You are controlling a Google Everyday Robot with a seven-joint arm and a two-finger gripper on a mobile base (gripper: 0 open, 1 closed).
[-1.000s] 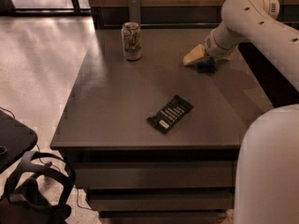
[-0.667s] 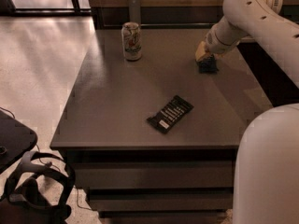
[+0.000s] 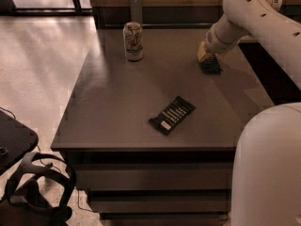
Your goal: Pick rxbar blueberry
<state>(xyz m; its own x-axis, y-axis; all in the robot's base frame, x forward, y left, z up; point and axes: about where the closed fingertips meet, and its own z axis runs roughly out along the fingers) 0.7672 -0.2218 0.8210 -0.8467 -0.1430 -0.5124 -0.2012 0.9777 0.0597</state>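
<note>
The rxbar blueberry [image 3: 211, 68] is a small dark navy-blue bar lying on the dark table [image 3: 117, 102] at its far right. My gripper [image 3: 207, 59] hangs from the white arm [image 3: 254, 13] directly over the bar, its yellowish tip down at the bar's left end. The gripper partly hides the bar, and it has closed on it.
A longer black wrapper with white text [image 3: 172, 115] lies near the table's front middle. A drink can [image 3: 133, 41] stands at the far left, with a tall grey cylinder [image 3: 135, 4] behind it. My white body [image 3: 268, 168] fills the lower right. A headset [image 3: 37, 192] lies on the floor at the lower left.
The gripper has swung right from beside the bar's left and closed on the bar. The bar, black wrapper and can have stayed in place.
</note>
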